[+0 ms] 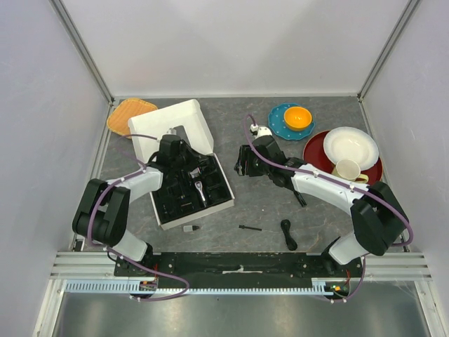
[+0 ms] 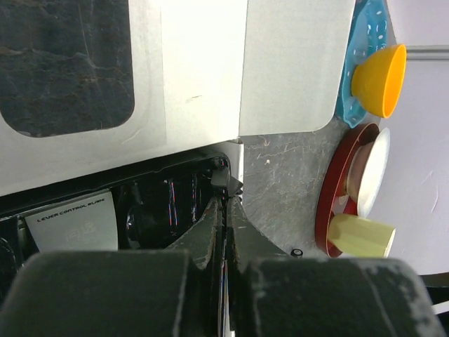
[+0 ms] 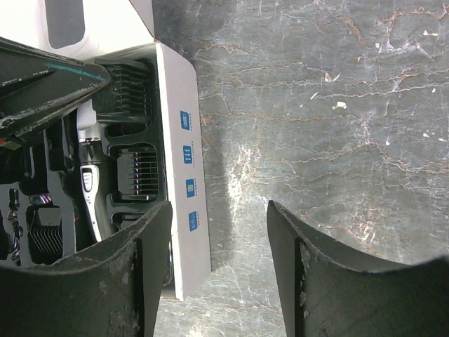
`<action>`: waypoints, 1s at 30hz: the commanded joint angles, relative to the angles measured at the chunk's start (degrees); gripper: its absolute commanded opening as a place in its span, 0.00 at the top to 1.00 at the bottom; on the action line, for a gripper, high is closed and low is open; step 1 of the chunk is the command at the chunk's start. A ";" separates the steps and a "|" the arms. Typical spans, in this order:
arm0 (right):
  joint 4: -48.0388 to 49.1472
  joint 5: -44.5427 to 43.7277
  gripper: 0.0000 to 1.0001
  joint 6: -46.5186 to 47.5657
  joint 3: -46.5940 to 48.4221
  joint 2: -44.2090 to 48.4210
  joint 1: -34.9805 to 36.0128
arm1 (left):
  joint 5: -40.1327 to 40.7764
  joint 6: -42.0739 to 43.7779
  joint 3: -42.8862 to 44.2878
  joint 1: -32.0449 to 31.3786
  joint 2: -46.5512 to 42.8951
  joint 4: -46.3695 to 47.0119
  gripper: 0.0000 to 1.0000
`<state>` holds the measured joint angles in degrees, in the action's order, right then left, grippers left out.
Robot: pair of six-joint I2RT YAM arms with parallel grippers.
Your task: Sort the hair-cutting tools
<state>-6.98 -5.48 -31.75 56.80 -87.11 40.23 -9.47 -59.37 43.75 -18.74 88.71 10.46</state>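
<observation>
The black-and-silver clipper (image 1: 201, 191) lies in the black moulded tray of the white box (image 1: 184, 116). In the right wrist view the clipper (image 3: 90, 189) lies beside two comb guards (image 3: 136, 170) seated in the tray. My left gripper (image 1: 186, 165) is over the tray near its back edge. Its jaws are shut (image 2: 228, 188) and I see nothing held. My right gripper (image 1: 242, 163) is open and empty (image 3: 217, 210), low over the table just right of the box wall (image 3: 186, 175). A thin brush (image 1: 250, 228), a coiled cable (image 1: 287, 234) and a small bit (image 1: 191, 228) lie on the table near the front.
A teal plate with an orange bowl (image 1: 298, 117) stands at the back right. A red plate (image 1: 317, 151) beside it carries a white bowl (image 1: 351, 146) and a cream cup (image 1: 347, 170). An orange woven mat (image 1: 130, 114) lies at the back left. The box lid (image 2: 203, 63) stands open.
</observation>
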 commanded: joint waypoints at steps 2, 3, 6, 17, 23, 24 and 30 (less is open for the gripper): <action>1.18 1.43 0.36 -0.95 -0.63 -0.25 -0.50 | 3.05 -2.32 -2.08 -0.86 -0.55 0.62 0.98; 1.27 1.43 0.36 -0.95 -0.63 -0.25 -0.50 | 3.23 -2.24 -2.17 -0.86 -0.99 0.18 0.98; 1.36 1.69 0.36 -1.30 -0.63 -0.69 -0.68 | 4.20 -2.15 -2.52 -1.03 -1.95 -0.79 0.98; 1.71 3.10 0.36 -2.09 -0.28 -2.10 -0.85 | 5.52 -0.74 -3.05 -1.12 -3.72 -1.59 0.98; 1.54 3.10 0.36 -2.18 -0.46 -1.75 -0.85 | 2.01 -1.45 -2.18 -1.38 0.85 2.02 0.98; 1.71 3.10 0.36 -2.18 -0.63 -1.75 -0.85 | 1.74 -1.10 -2.17 -1.38 1.20 2.63 0.98; 1.53 3.19 0.36 -2.27 -0.63 -2.10 -0.94 | 1.56 0.57 -1.21 -1.56 3.14 3.52 0.97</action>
<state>-6.94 -2.61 -33.28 56.64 -89.03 39.53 -7.44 -60.53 41.12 -19.70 89.76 12.80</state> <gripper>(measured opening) 0.637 0.034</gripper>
